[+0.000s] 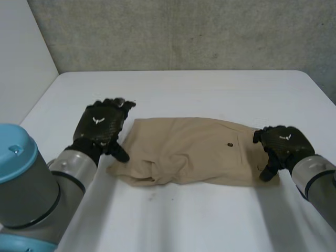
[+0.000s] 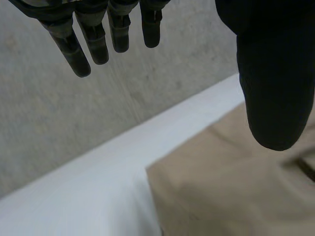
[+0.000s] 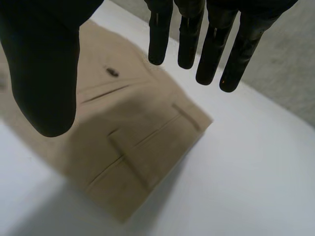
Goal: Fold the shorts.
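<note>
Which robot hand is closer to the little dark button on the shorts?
The right hand, at the waistband end of the shorts, near the button. The left hand is at the opposite end, far from it.

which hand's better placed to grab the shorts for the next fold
Probably right: the right hand hangs open over the flat waistband end of the shorts; the left hand is mostly over bare table.

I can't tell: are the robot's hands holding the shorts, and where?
Nothing is held. The left hand and right hand are open, one at each end of the shorts.
</note>
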